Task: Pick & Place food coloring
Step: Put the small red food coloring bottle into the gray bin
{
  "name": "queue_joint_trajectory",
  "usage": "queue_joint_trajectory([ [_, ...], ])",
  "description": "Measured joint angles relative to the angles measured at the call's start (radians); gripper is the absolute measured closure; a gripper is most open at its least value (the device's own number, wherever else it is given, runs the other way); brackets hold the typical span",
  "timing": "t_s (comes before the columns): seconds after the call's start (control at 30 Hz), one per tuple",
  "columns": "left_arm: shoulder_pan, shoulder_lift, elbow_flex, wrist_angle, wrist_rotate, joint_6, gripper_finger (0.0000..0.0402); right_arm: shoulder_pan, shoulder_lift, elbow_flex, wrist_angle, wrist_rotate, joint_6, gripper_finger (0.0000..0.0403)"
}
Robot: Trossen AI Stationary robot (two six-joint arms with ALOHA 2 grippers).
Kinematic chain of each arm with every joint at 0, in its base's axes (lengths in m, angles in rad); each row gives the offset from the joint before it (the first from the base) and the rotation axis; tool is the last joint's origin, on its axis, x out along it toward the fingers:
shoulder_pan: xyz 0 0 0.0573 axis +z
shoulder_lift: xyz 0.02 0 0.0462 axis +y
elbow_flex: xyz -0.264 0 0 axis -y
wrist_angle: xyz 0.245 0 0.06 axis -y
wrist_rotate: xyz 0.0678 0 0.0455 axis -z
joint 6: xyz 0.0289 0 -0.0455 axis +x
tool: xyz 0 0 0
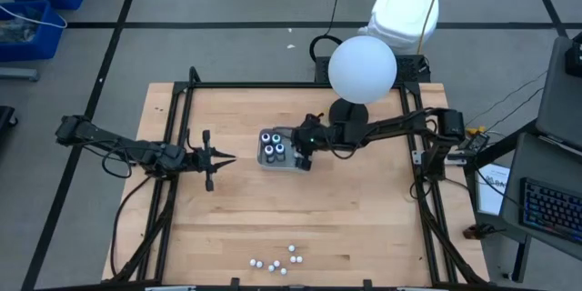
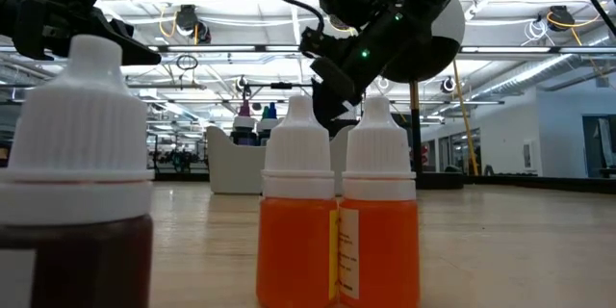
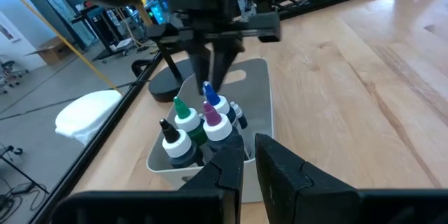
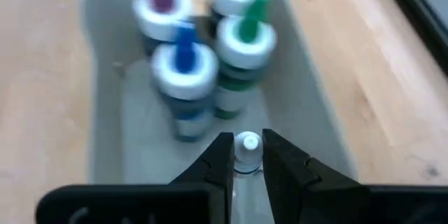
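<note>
A grey tray [image 1: 273, 163] sits at the table's middle. Several food coloring bottles [image 4: 203, 49] stand upright in it, with white collars and coloured tips. My right gripper [image 4: 247, 140] hangs over the tray's right end, a little open above one small white-capped bottle. Several more white-capped bottles [image 1: 277, 259] stand near the table's near edge. The low view shows two orange ones [image 2: 337, 221] and a dark one [image 2: 77, 183] close up. My left gripper [image 1: 227, 157] hovers left of the tray, its fingers a narrow gap apart with nothing between them. The small bottle's white cap [image 4: 247, 148] shows past the gap between my right gripper's two fingertips. The fingers slant down from the table's right side. The clear body [image 4: 241, 182] runs back below the fingers, at the tray's right end. Whether its base touches the tray floor, I cannot tell.
A large white globe [image 1: 362, 68] on a black stand rises at the table's far side, just behind my right arm. Black frame rails [image 1: 173, 145] run along the table's left and right sides. Bare wood lies between the tray and the near-edge bottles.
</note>
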Motion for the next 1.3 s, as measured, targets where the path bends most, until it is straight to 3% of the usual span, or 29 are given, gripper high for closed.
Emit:
queue_joint_trajectory([
  [1.1, 0.000, 0.000, 0.000, 0.002, 0.000, 0.011, 0.0355, 0.042, 0.131, -0.002, 0.118, 0.001, 0.019, 0.0356],
  [1.3, 0.000, 0.000, 0.000, 0.002, 0.001, 0.009, 0.0355, 0.042, 0.131, -0.002, 0.117, 0.000, 0.027, 0.0337],
])
